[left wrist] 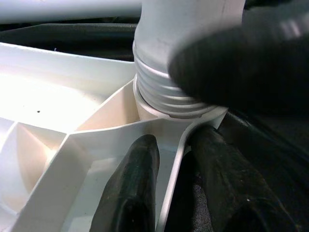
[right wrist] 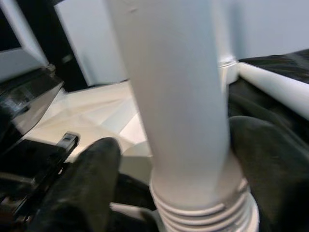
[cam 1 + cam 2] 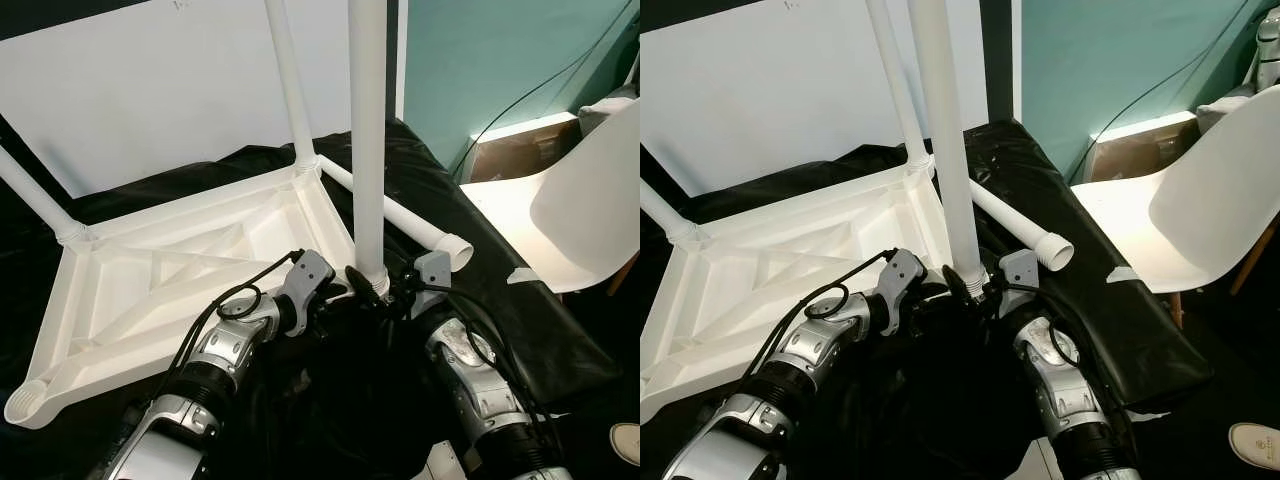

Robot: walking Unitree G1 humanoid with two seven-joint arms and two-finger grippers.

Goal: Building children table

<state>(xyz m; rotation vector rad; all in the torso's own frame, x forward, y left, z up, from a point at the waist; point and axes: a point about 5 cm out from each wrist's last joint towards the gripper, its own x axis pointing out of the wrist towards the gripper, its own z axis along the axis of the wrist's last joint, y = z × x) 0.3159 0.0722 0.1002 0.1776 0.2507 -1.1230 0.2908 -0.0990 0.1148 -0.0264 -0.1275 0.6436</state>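
Note:
A white plastic table top [image 3: 170, 270] lies upside down on black cloth. Two legs stand in its far corners, the far right leg [image 3: 290, 80] and the far left leg [image 3: 30, 195]. A third leg [image 3: 367, 150] stands upright in the near right corner socket, its threaded end [image 1: 164, 92] partly screwed in. My right gripper [image 2: 188, 174] is open around this leg just above the threads. My left gripper [image 1: 176, 188] is open astride the table's rim wall [image 1: 169, 159] beside that socket. A fourth leg [image 3: 420, 228] lies loose on the cloth to the right.
The near left corner socket [image 3: 25, 400] holds no leg. A white chair [image 3: 590, 200] stands close on the right. A white board leans behind the table, with a teal wall and a cable at the back right. A shoe [image 3: 625, 440] is at the lower right.

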